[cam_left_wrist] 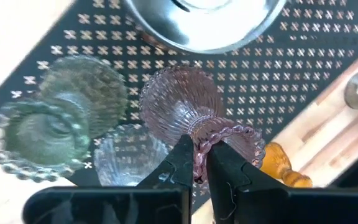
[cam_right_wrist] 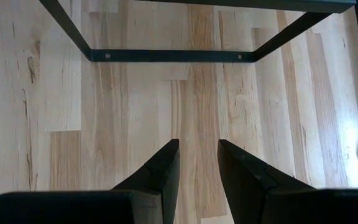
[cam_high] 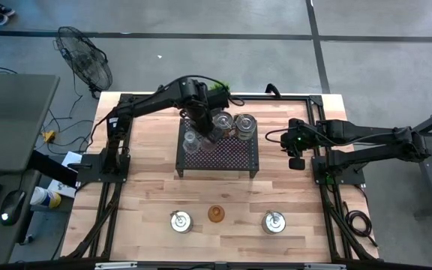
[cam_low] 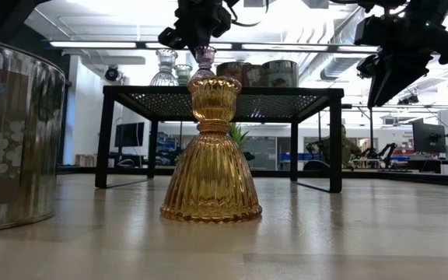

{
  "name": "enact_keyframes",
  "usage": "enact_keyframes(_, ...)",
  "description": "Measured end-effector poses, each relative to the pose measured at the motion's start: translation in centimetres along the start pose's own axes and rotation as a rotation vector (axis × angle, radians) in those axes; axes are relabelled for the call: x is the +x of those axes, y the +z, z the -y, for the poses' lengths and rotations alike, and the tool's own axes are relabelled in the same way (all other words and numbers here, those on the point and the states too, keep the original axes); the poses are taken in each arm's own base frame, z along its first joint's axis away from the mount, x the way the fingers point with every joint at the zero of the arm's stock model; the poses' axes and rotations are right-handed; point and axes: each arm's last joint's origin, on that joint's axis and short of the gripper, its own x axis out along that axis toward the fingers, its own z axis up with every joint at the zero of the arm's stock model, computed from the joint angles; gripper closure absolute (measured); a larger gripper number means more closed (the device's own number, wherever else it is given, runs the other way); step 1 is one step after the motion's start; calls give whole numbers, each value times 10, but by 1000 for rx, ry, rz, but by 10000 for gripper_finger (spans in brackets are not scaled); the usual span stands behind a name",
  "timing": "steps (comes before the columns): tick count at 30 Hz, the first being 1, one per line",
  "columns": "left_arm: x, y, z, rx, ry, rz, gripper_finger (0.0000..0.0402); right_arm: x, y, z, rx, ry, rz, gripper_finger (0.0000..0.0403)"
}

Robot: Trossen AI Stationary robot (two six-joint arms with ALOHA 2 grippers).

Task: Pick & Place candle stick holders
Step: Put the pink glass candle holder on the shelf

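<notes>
A black perforated rack (cam_high: 217, 154) stands mid-table. On its far part are one clear and one green glass candle stick holder (cam_high: 192, 141) and two silver ones (cam_high: 235, 122). My left gripper (cam_left_wrist: 200, 168) hovers over them, shut on a pink glass holder (cam_left_wrist: 185, 109). In the low view the amber holder hides the pink one's foot, so I cannot tell whether it rests on the rack. An amber holder (cam_low: 211, 152) stands between two silver ones (cam_high: 180, 220) (cam_high: 274, 222) near the front edge. My right gripper (cam_right_wrist: 197, 155) hangs open over bare wood right of the rack. My left gripper pinches the pink holder's beaded top rim (cam_left_wrist: 211, 142) between its two fingers, one finger inside the cup and one outside. The fingers come steeply from above, pointing down. The holder's ribbed body and foot (cam_left_wrist: 178, 99) lie below the fingers, over the rack's mesh.
A small green plant (cam_high: 220, 88) sits behind the rack. The front-left silver holder (cam_low: 14, 132) looms large at the low view's left. Bare wood lies between the rack and the front row, and at the table's left and right sides.
</notes>
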Motion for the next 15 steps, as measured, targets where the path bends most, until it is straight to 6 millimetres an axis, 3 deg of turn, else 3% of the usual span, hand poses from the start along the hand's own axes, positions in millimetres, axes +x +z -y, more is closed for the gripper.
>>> enact_keyframes(15,0,-1,1,122,-38,-21,386,0,0,0,-9,0,0,302)
